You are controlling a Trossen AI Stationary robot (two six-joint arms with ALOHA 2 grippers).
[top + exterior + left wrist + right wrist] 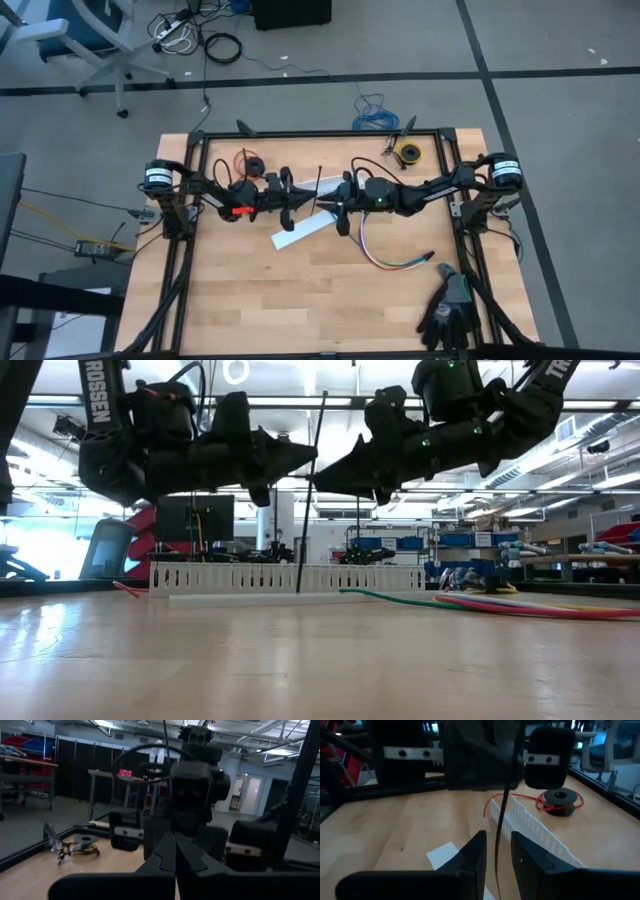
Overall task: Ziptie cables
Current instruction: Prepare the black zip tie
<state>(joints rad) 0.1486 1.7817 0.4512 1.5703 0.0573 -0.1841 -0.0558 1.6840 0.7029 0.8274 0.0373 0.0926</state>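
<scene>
Lying on the near right of the table (250, 300), the cables (395, 262) form a loose coloured curve, untouched. Farther in, at table centre, both grippers meet nose to nose above the white plastic channel (285, 577). The left gripper (303, 198) is fully closed; the right gripper (325, 204) stands slightly parted. The ziptie (311, 490) hangs upright between the two tips; which one pinches it cannot be told. Judged step: handing over or re-gripping the ziptie. Next, it must be carried to the cables and looped around them.
</scene>
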